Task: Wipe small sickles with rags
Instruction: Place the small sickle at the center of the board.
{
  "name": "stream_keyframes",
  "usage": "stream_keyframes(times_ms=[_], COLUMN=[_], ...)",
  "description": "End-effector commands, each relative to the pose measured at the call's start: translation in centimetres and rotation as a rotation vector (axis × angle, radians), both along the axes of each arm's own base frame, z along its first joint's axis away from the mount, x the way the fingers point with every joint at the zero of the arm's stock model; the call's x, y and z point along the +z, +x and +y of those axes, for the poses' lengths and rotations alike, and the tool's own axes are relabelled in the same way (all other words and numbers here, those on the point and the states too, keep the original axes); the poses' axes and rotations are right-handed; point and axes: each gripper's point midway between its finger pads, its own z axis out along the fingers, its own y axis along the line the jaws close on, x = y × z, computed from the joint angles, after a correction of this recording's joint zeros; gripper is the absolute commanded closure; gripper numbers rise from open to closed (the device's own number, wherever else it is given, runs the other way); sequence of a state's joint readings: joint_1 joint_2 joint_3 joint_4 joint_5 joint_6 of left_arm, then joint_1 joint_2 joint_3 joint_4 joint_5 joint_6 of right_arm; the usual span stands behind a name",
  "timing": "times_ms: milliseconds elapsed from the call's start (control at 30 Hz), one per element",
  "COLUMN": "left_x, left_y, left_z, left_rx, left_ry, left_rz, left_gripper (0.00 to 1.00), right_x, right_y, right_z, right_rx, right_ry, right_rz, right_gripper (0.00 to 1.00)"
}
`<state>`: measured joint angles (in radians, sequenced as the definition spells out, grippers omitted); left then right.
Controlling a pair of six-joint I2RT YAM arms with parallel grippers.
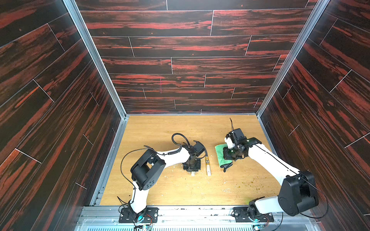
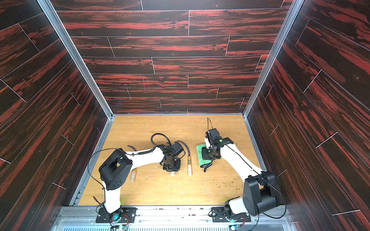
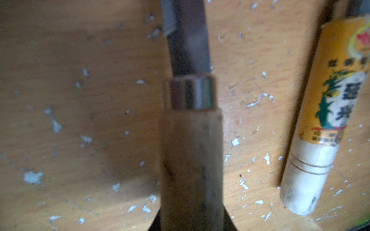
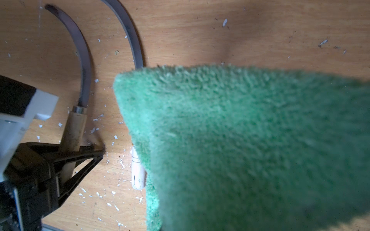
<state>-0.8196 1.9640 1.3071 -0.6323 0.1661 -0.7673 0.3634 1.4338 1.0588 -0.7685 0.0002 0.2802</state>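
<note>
White left arm (image 1: 174,158) and right arm (image 1: 266,162), black joints (image 1: 148,170), bolted base plates (image 1: 138,215)

Tall walls (image 1: 180,46) of dark wood with red streaks stand on three sides of the desk (image 1: 160,128). The desk is light brown wood, dotted with small white flecks (image 3: 55,126). Shiny metal bars (image 1: 95,58) run up the back corners. A metal rail (image 1: 200,212) lies along its front edge.
</note>
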Motion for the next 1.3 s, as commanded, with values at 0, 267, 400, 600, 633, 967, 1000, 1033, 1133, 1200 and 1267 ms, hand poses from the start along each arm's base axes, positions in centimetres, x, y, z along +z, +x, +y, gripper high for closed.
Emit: stream_keyframes(times_ms=[0, 267, 400, 600, 633, 967, 1000, 1033, 1133, 1200, 1267], left_x=[-1.4, -1.4, -1.3, 0.4, 1.0, 9.3, 9.7, 10.1, 10.4, 10.0, 9.5], left_y=[-0.4, -0.5, -0.5, -0.1, 0.0, 1.9, 1.9, 1.9, 1.4, 0.7, 0.0], left_z=[0.9, 1.0, 1.1, 2.2, 2.4, 5.1, 5.5, 5.7, 7.4, 9.5, 11.8], left_rx=[-0.002, -0.002, 0.004, 0.036, 0.040, 0.093, 0.099, 0.105, 0.141, 0.184, 0.240], left_ry=[0.046, 0.042, 0.042, 0.045, 0.048, 0.014, 0.012, 0.012, 0.029, 0.067, 0.111], left_rz=[0.034, 0.043, 0.043, 0.000, -0.013, -0.200, -0.209, -0.216, -0.215, -0.211, -0.213], left_gripper=[0.72, 0.66, 0.65, 0.65, 0.63, 0.43, 0.42, 0.42, 0.42, 0.42, 0.41], right_x=[1.0, 1.0, 1.0, 1.1, 1.1, 1.3, 1.3, 1.4, 1.4, 1.4, 1.3], right_y=[-0.4, -0.4, -0.5, -0.5, -0.5, -0.4, -0.4, -0.4, -0.4, -0.4, -0.4], right_z=[-0.1, -0.1, 0.0, 0.0, 0.0, 0.2, 0.3, 0.3, 0.4, 0.5, 0.6], right_rx=[-0.004, -0.005, -0.004, -0.003, -0.001, 0.004, 0.006, 0.005, 0.008, 0.010, 0.013], right_ry=[0.020, 0.021, 0.023, 0.027, 0.028, 0.041, 0.043, 0.044, 0.047, 0.052, 0.057], right_rz=[-0.024, -0.026, -0.026, -0.028, -0.028, -0.034, -0.034, -0.036, -0.034, -0.035, -0.029], right_gripper=[0.91, 0.91, 0.91, 0.91, 0.91, 0.91, 0.91, 0.91, 0.91, 0.91, 0.91])
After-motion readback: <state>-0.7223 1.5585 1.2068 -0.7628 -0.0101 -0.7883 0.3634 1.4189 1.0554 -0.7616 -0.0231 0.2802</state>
